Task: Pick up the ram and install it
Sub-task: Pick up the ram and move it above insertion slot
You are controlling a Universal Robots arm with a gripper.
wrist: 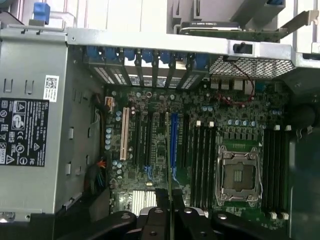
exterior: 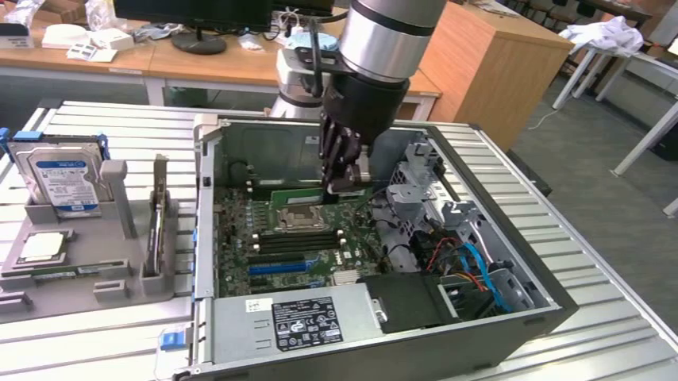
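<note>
While the tool (exterior: 344, 189) is clamped on the ram (exterior: 302, 193) inside the computer case (exterior: 206, 206), processor socket (exterior: 294, 217) and memory slots (exterior: 291, 240) lie below, drive cage (exterior: 420, 189) close beside.

Slatted grey aluminium tabletop (exterior: 117, 119) in front. Behind it, a row of light wooden desks (exterior: 202, 71), cluttered: round black monitor base (exterior: 199, 41), small white boxes (exterior: 95, 41). Tall light-wood cabinet (exterior: 493, 67) toward the exterior view's right. Dull grey floor (exterior: 604, 206) beyond it, white metal table legs (exterior: 599, 67), crumpled white cloth (exterior: 609, 33) on top. Even indoor light.
</note>
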